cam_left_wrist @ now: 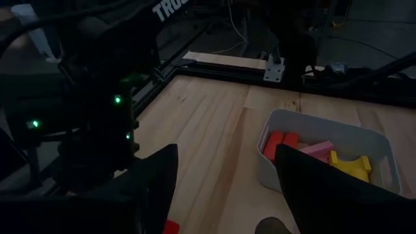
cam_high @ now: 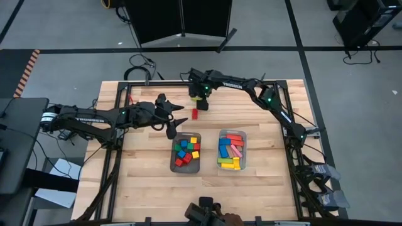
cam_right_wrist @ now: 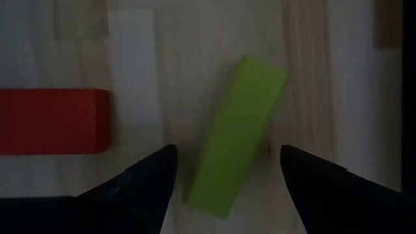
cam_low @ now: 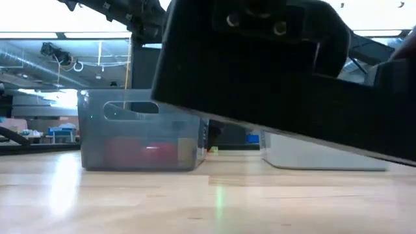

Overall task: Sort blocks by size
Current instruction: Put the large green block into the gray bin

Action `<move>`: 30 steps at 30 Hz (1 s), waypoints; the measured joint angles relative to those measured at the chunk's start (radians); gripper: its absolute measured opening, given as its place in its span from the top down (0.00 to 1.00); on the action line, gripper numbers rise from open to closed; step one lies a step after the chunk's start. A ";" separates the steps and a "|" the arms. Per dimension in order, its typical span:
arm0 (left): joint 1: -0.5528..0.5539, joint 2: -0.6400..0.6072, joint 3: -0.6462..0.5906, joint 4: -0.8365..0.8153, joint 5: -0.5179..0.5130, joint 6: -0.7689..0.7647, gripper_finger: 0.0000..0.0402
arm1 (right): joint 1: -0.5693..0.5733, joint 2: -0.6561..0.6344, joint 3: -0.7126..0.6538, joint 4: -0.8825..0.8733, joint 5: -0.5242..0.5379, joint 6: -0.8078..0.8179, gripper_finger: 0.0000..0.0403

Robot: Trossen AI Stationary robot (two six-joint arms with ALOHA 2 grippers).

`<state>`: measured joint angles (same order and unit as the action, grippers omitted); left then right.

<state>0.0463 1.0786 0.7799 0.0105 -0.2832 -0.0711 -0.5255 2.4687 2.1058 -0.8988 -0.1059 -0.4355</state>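
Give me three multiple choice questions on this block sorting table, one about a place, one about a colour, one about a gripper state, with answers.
1. Where is the right gripper?
A. Over the dark tray
B. Over the bare table beyond the trays
C. Over the pale tray

2. What colour is the bar between the right gripper's fingers?
A. Green
B. Blue
C. Pink

3. How is the left gripper?
A. Shut on a cube
B. Shut on nothing
C. Open

Answers:
1 B: the high view shows it above the wood, next to a red block, away from the dark tray and the pale tray.
2 A: the right wrist view shows a green bar lying tilted on the table between the spread fingers.
3 C: the left wrist view shows its fingers wide apart with nothing held.
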 joint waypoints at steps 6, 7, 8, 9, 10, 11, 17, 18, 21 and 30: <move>0.000 0.000 0.000 -0.001 0.000 0.000 0.34 | 0.000 0.001 0.005 -0.046 -0.007 0.013 0.35; 0.000 0.000 0.000 -0.001 0.000 -0.001 0.34 | 0.000 0.001 0.005 -0.056 -0.010 0.018 0.38; 0.000 0.000 0.000 -0.001 0.000 0.000 0.34 | 0.000 0.001 0.005 -0.059 -0.012 0.020 0.41; 0.000 0.000 0.000 -0.001 0.000 0.000 0.34 | 0.002 0.000 0.005 -0.065 -0.016 0.022 0.45; 0.000 0.000 0.000 -0.001 0.000 -0.001 0.34 | 0.003 0.001 0.005 -0.073 -0.019 0.022 0.50; 0.000 0.000 0.000 -0.001 0.000 -0.001 0.34 | 0.005 0.000 0.005 -0.075 -0.022 0.022 0.54; 0.000 0.000 0.000 -0.002 0.000 -0.012 0.34 | 0.021 0.000 0.006 -0.103 -0.024 0.014 0.73; 0.000 0.000 0.000 -0.002 0.000 -0.014 0.34 | 0.022 0.000 0.006 -0.104 -0.023 0.015 0.73; 0.000 0.000 0.000 -0.005 0.000 -0.028 0.34 | 0.022 -0.001 0.006 -0.110 -0.024 0.020 0.73; 0.000 0.000 0.000 -0.024 0.000 -0.045 0.34 | 0.022 -0.065 0.003 -0.157 -0.011 -0.005 0.73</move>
<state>0.0463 1.0786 0.7799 -0.0138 -0.2832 -0.1162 -0.5030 2.4041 2.1090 -1.0561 -0.1173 -0.4406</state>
